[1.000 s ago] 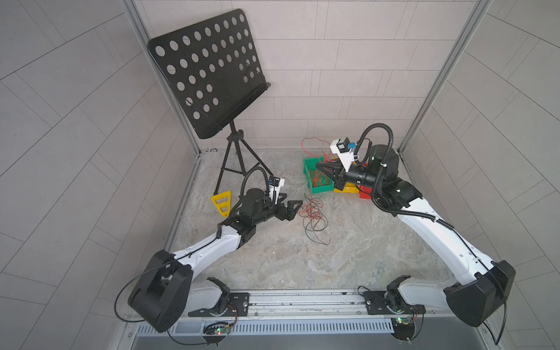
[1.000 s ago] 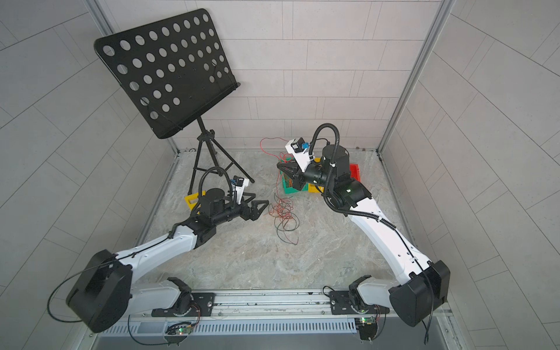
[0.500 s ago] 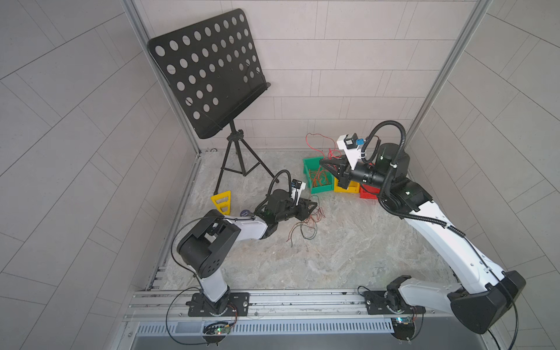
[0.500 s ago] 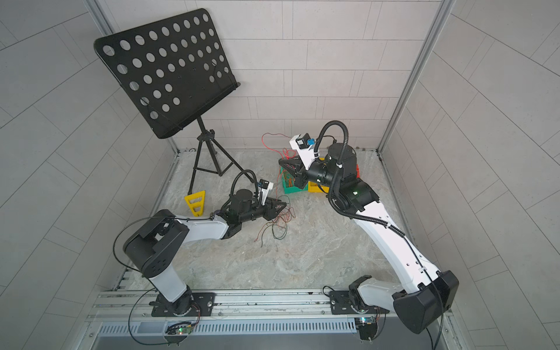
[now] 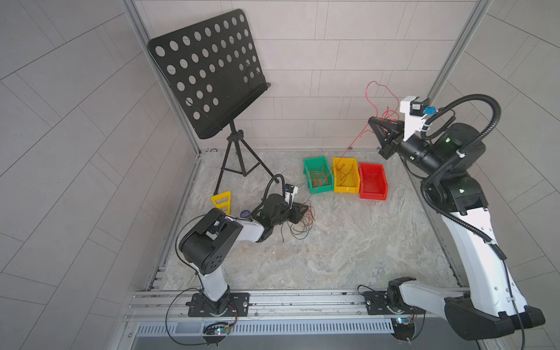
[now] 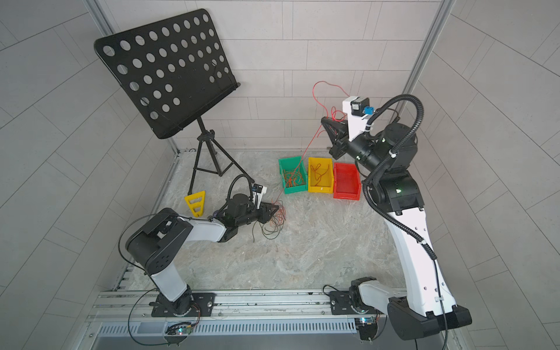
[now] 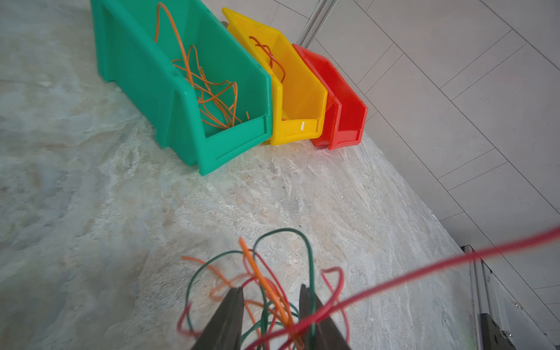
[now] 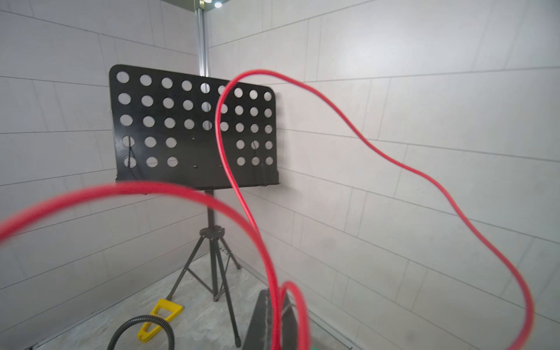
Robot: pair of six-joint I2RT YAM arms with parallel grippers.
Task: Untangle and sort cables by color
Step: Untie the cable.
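Right gripper [image 5: 371, 121] raised, jaws pinching red cable [image 8: 136, 188]. Left gripper [image 5: 305, 209] low, jaws narrow, astride cable tangle [image 7: 266, 288] on bench [image 5: 348, 242]. Round arm label [image 5: 245, 213] unreadable.

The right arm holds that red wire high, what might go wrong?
The red wire runs taut from the right end effector into the tangle; pulling may drag the whole clump, as the left end effector only straddles it. It crosses over the green bin and might snag the orange wires.
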